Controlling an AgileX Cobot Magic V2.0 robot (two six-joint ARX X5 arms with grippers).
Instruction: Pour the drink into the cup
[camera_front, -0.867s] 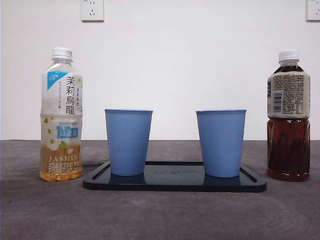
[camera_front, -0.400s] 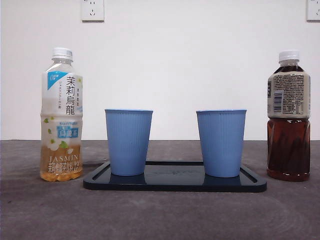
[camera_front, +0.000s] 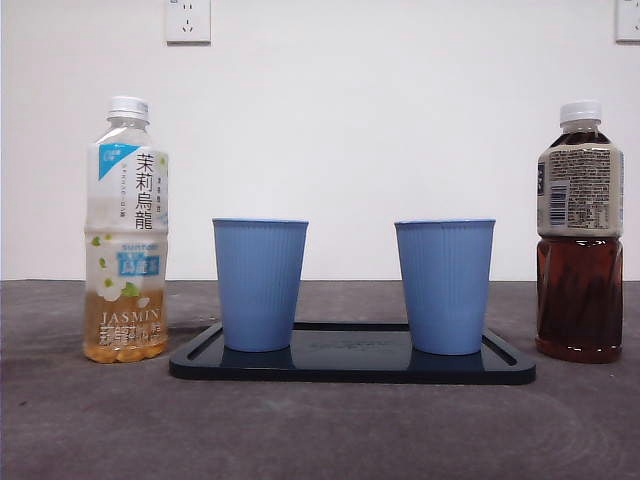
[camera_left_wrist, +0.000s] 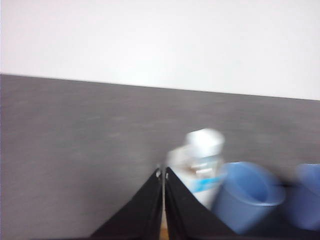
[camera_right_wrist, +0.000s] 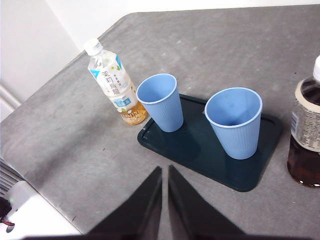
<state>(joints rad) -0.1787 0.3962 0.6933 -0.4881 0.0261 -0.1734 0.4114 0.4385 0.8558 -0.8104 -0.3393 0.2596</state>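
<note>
Front view shows neither arm; the right waits above the table while the left moves. Left gripper (camera_left_wrist: 163, 200): jaws pressed together, holding nothing, with the jasmine tea bottle (camera_left_wrist: 200, 165) just beyond its tips and one blue cup (camera_left_wrist: 247, 197) beside that. Right gripper (camera_right_wrist: 164, 200): jaws together, empty, high over the table, the dark tray (camera_right_wrist: 250, 177) ahead of it carrying both cups and the brown tea bottle (camera_right_wrist: 306, 145) off to one side. Both caps look fitted. Risk: descending with jaws together would knock a bottle over; a capped bottle cannot pour.
</note>
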